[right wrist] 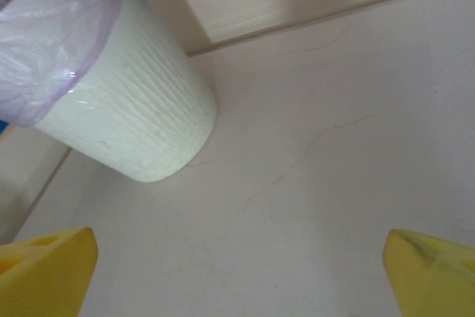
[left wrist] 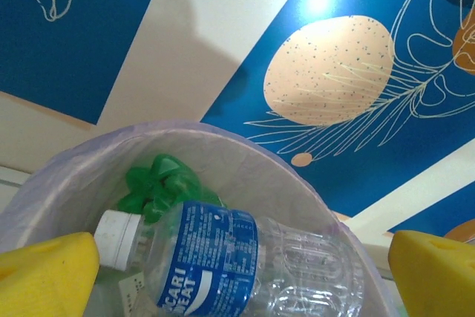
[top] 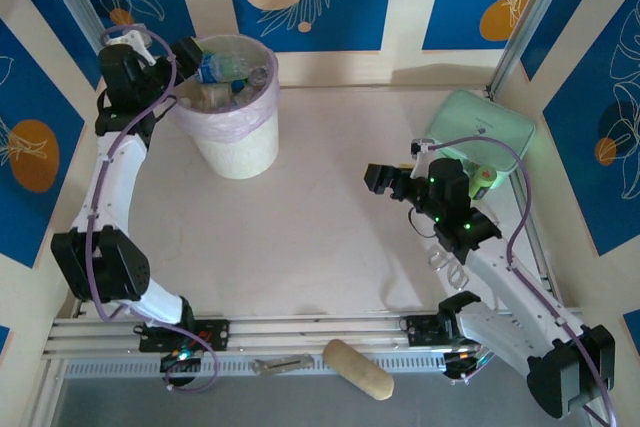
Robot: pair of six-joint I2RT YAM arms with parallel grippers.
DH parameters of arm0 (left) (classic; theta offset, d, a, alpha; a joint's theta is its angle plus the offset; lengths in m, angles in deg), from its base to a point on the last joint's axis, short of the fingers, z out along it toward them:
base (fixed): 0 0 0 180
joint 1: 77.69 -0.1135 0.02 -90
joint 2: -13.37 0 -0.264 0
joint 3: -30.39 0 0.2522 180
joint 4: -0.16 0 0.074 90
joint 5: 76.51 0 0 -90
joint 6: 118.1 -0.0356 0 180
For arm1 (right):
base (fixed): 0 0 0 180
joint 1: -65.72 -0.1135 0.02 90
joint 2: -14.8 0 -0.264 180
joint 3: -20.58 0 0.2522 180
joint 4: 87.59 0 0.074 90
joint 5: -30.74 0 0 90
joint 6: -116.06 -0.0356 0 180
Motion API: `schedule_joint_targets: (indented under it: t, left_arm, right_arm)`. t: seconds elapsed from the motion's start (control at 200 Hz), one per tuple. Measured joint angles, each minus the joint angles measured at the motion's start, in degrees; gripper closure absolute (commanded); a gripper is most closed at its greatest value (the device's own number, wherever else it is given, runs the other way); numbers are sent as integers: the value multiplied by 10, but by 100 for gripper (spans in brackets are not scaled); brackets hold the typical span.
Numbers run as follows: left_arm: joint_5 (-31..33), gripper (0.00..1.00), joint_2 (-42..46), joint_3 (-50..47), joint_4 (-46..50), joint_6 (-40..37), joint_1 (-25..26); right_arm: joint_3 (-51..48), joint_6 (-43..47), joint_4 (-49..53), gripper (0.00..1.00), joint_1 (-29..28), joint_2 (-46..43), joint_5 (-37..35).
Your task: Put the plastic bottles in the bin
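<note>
My left gripper (left wrist: 243,261) is released, jaws wide apart; 1 blue-labelled plastic bottle (left wrist: 215,254) lies between them inside the bin (left wrist: 245,142). My right gripper (right wrist: 237,257) gapes equally wide, empty, the bin ahead-left.

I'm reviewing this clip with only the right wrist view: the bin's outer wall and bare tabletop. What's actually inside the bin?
Observer: In the left wrist view, a clear bottle with a blue label and a white cap lies on top inside the bin.
Operator: Where is the left gripper?
Observer: In the top view, the left gripper is at the bin's left rim with its fingers apart.
Operator: Anything else over on the right?
Observer: A mint-green pouch lies in the far right corner.
</note>
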Motion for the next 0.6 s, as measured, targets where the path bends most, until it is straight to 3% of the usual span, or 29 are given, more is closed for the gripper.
schedule_joint_targets:
  t: [0.205, 0.42, 0.6]
  left_arm:
    - [17, 0, 118, -108, 10, -46, 0]
    - [82, 0, 267, -303, 21, -105, -1]
    - [129, 0, 343, -464, 13, -141, -1]
  right_arm:
    - [-36, 71, -40, 1, 35, 37, -51]
    - [-92, 145, -96, 1, 115, 124, -81]
    - [-129, 176, -187, 0, 163, 178, -75]
